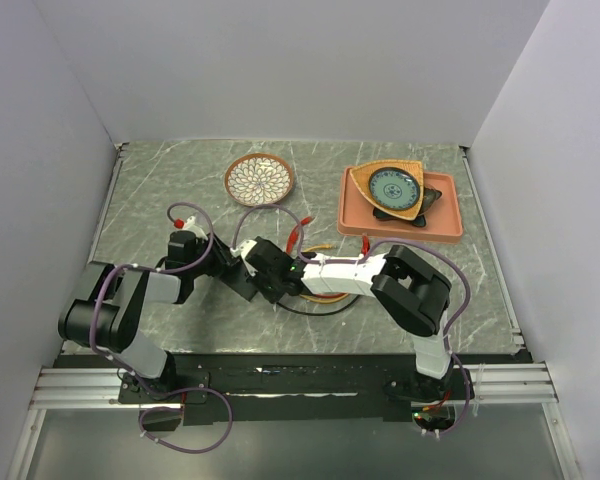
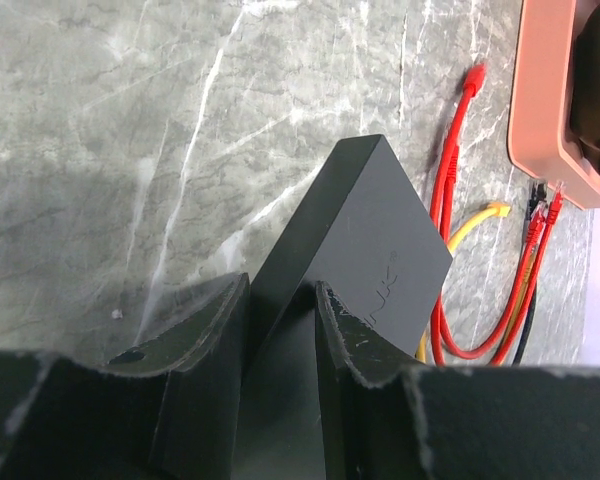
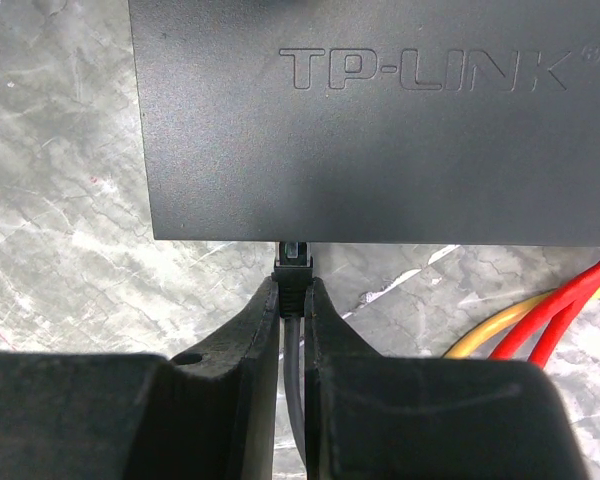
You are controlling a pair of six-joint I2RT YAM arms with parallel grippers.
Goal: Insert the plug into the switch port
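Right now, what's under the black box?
Grey marble table and a yellow cable passing behind a corner of the switch. Whatever lies directly beneath its body is covered.

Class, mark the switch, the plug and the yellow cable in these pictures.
switch [image 3: 380,150], right wrist view, top face
plug [image 3: 292,262], right wrist view, exposed tip
yellow cable [image 2: 494,209], left wrist view, connector end

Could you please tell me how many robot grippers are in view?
2. The left gripper clamps the switch at mid-table; the right gripper, facing it, pinches the plug at the switch's edge. None seems hidden.
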